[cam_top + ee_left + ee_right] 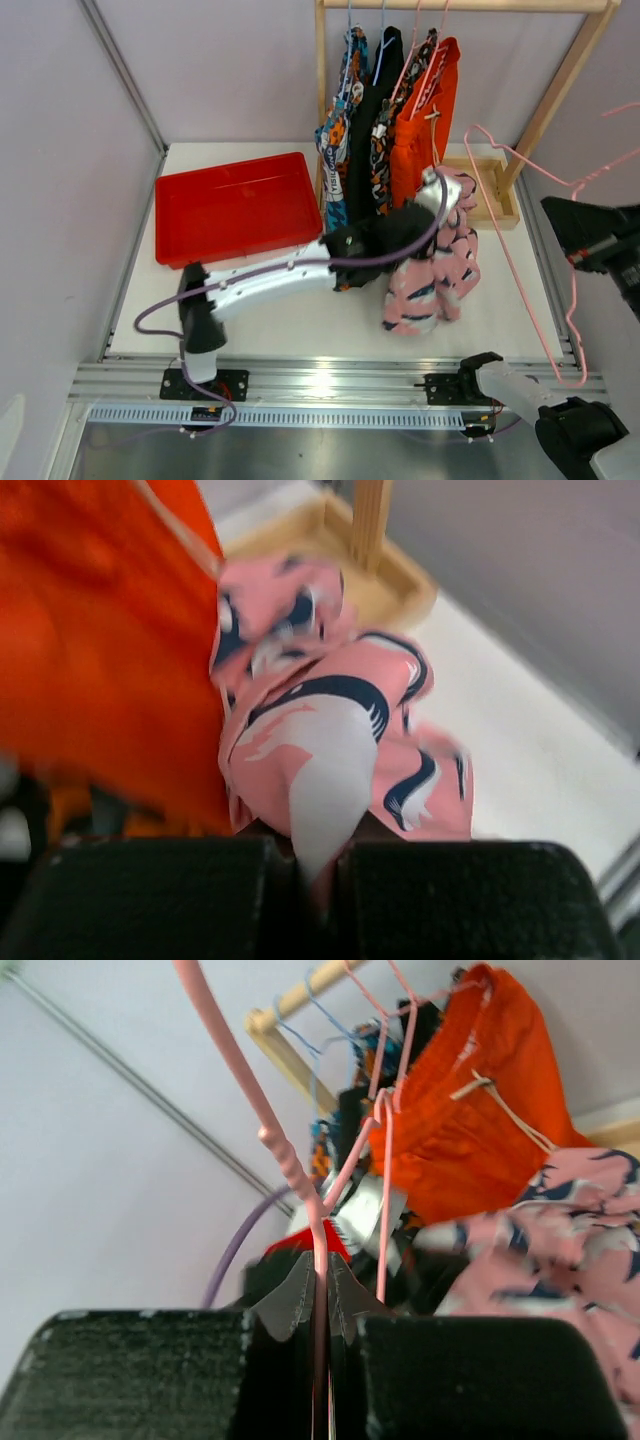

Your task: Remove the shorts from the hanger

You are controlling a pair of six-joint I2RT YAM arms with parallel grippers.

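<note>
The pink shorts with navy-white print (430,272) hang from my left gripper (440,190), which is shut on their top edge; in the left wrist view the fabric (330,680) bunches out between my closed jaws (318,880). My right gripper (572,258) is shut on a bare pink wire hanger (520,235), held off the rail at the right; its wire (290,1180) runs between my closed fingertips (320,1280). Blue printed (338,110), black (372,110), blotched (392,125) and plain orange shorts (428,115) hang on the wooden rack.
A red tray (235,205) lies on the table at the left. The rack's wooden base (492,190) and slanted post (560,80) stand at the back right. The left arm (280,280) stretches across the table's middle. The orange shorts (90,650) hang just left of the pink ones.
</note>
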